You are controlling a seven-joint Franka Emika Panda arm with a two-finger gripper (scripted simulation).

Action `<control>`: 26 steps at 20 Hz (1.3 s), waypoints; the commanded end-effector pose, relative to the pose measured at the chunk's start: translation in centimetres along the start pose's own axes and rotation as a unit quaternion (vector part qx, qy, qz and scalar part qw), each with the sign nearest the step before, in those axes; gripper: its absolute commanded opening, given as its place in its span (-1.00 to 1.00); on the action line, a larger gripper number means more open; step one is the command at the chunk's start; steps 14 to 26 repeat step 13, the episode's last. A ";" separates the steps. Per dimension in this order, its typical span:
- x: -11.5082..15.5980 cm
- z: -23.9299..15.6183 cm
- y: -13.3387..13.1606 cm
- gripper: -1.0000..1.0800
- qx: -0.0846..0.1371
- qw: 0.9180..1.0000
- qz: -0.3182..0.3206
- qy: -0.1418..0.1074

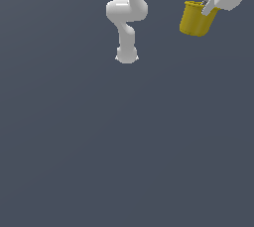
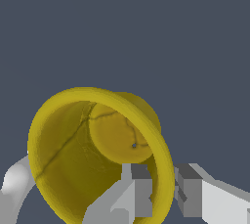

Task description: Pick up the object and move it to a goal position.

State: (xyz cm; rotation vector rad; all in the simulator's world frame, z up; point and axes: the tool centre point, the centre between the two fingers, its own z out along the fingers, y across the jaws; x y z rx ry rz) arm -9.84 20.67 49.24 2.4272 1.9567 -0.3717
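My white two-fingered gripper holds the small mustard-yellow cup, a plain tapered vessel with a slightly wider rim, near the top of the exterior view on that view's right; the cup hangs clear of the flat dark grey-blue floor, tilted, its rim uppermost and leaning toward my hand.

The jaws are closed narrowly on the cup's wall; in the wrist view one grey finger sits inside the mouth of the cup and the other finger stands just outside the rim, so the yellow wall is pinched between them; the gripper's hold is on the rim edge nearest my wrist.

The wrist view looks at a slant into the cup; its round base shows at the far end of the interior, with thin dark lines crossing the inner surface; whether these are cracks or render seams I cannot tell.

My white jointed arm rises from its rounded base, which stands on the floor to the exterior view's left of the cup and well apart from it; a curved white link also shows beside the cup in the wrist view.
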 end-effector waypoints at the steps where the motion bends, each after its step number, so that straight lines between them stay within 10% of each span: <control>1: 0.4 -1.1 -0.5 -1.00 0.000 1.000 0.001 0.000; 26: 1.1 -2.7 -1.3 -1.00 0.000 1.000 0.001 0.001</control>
